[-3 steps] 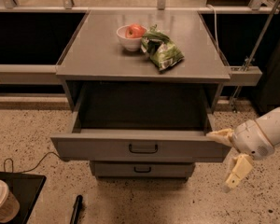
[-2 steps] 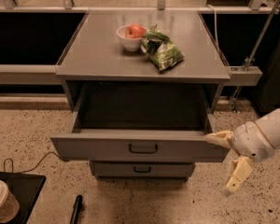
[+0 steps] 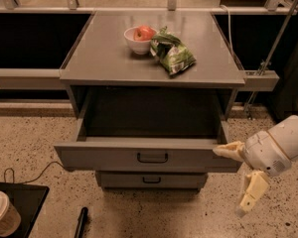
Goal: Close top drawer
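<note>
**Top drawer (image 3: 114, 155) open, gripper (image 3: 230, 180) at its right end**

Camera view. Pulled well out toward the near side from under the grey cabinet top (image 3: 99, 58), long front panel facing the camera, dark loop handle (image 3: 152, 157) at centre untouched. Below it, a narrower lower drawer (image 3: 151, 180), shut flush.

On the top, well back from the opening: a white bowl (image 3: 136, 42) holding a red apple (image 3: 145, 32), and just right of it a green snack bag (image 3: 173, 53), touching or nearly so. Probably far enough back to sit undisturbed by a push.

At the right: spread wide and gripping nothing, upper finger (image 3: 228, 150) laid against the right end of the front panel, lower finger (image 3: 253, 195) hanging toward the floor, clear of the panel. Likely set so for a flat shove away from the camera rather than a grasp on the handle. Off-centre contact, so some risk of the drawer skewing in its runners.

Near left on the floor, well apart: a lidded paper cup (image 3: 1, 216) on a black mat (image 3: 25, 197), a thin cable (image 3: 32, 173), a dark pen-like object (image 3: 81, 223).
</note>
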Motion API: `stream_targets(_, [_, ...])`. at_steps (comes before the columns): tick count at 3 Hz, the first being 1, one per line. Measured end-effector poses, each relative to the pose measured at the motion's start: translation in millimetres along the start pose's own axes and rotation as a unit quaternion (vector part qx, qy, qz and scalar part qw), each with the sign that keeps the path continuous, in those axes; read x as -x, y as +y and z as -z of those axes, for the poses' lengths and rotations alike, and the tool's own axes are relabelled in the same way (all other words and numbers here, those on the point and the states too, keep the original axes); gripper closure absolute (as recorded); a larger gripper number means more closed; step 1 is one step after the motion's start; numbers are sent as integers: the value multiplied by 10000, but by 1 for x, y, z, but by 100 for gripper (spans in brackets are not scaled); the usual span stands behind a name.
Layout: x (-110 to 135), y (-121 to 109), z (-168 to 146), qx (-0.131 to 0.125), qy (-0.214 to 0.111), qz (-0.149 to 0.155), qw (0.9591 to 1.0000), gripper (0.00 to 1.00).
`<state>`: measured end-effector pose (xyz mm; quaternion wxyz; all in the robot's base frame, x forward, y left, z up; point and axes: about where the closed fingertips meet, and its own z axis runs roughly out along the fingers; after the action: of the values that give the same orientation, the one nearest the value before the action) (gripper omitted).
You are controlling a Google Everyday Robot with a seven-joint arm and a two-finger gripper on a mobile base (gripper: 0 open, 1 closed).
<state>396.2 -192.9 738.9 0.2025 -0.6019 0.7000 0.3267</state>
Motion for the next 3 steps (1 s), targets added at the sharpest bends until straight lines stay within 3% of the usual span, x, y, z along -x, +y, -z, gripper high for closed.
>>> stream_targets(1, [-11,5,-6,102,-39,-175,9998,0])
stream_targets(3, [-58,-28,-2,-213,-634,-583,9961,0])
